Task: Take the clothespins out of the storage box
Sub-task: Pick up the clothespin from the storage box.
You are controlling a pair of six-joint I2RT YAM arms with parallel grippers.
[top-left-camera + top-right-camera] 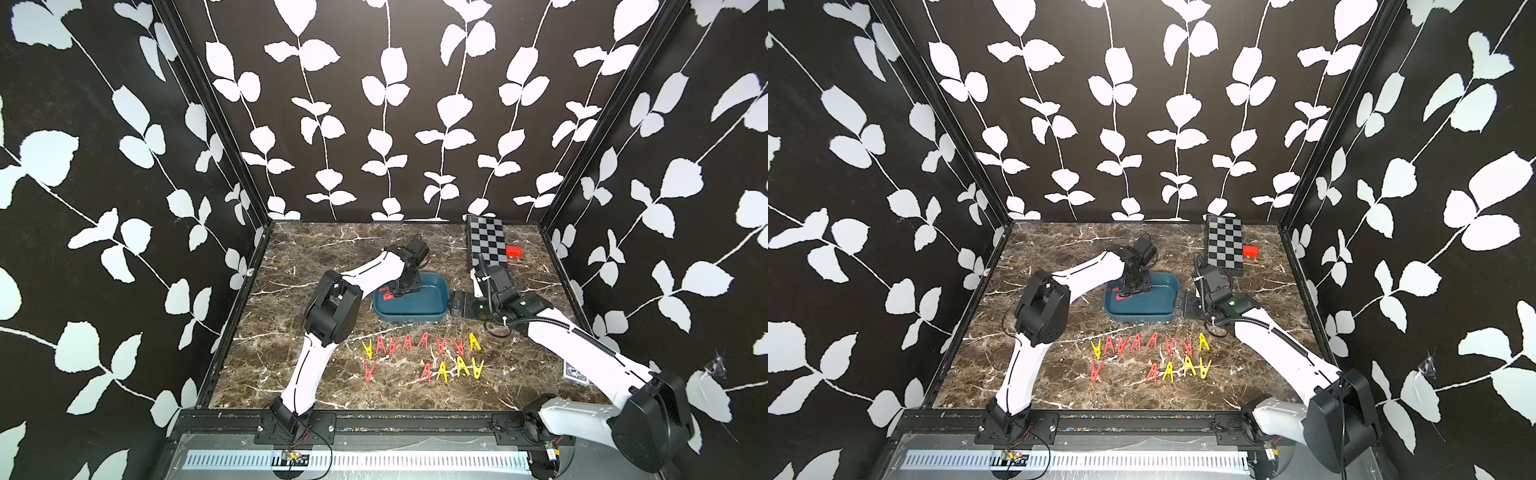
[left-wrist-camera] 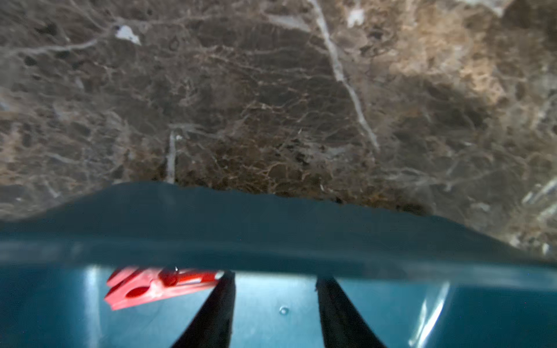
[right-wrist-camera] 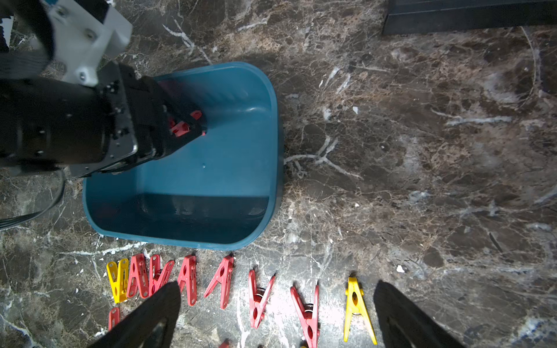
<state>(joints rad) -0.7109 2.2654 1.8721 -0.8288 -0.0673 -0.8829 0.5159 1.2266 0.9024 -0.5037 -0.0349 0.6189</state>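
Brown veined marble tabletop [image 1: 316, 245] forms the floor of a booth whose walls [image 1: 357, 124] are black with white leaf vines. Near the middle stands the teal storage box [image 1: 409, 318], long side toward the robot.

The left gripper [image 1: 401, 291] reaches down into the box's left end. In the left wrist view its two dark fingers [image 2: 217, 310] stand apart with only box floor between them, gripping nothing. A red clothespin [image 2: 156, 287] lies flat on the box floor by the end wall, just outside one finger, its tip at that finger. Whether they touch I cannot tell.

The other clothespins [image 1: 419, 344] lie on the marble in front of the box, in two rows. The row nearer the box is mostly red with a yellow one at each end. The row nearer the robot has one red pin at the left and, well apart from it, a red and three yellow at the right.

The right gripper [image 1: 456, 305] hangs just beside the box's right end, spread wide and holding nothing.

At the back right lies a flat checkerboard box [image 1: 486, 241], with a small red block [image 1: 514, 251] just beside its right edge.
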